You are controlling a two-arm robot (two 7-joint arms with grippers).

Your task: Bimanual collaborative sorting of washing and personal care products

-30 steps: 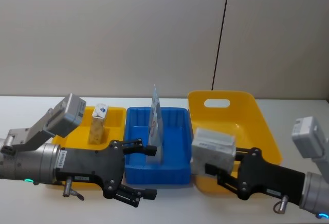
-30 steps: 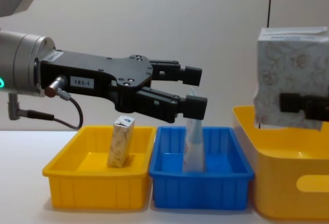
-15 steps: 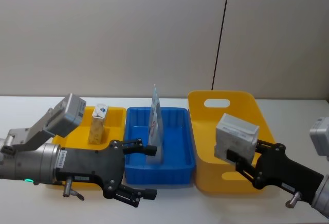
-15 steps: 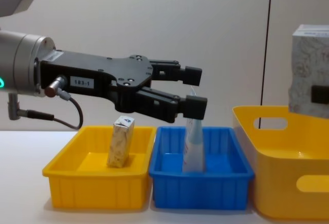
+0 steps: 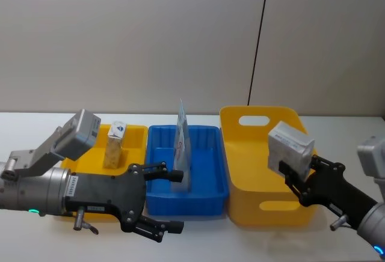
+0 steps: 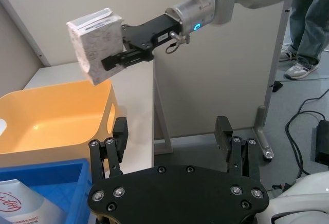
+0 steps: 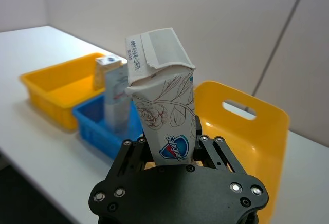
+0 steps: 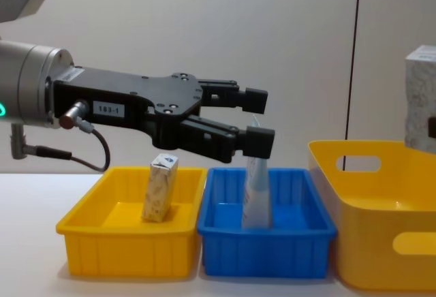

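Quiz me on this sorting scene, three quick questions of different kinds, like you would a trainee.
1. Fill in: the right gripper is shut on a floral ____ above the large yellow bin.
2. True or false: the left gripper is open and holds nothing.
3. The tube stands in: A the blue bin, B the small yellow bin, C the large yellow bin.
Key: 1 carton; 2 true; 3 A.

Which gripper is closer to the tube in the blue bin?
Left. The left gripper hovers near the tube; the right gripper holds a carton over the large yellow bin.
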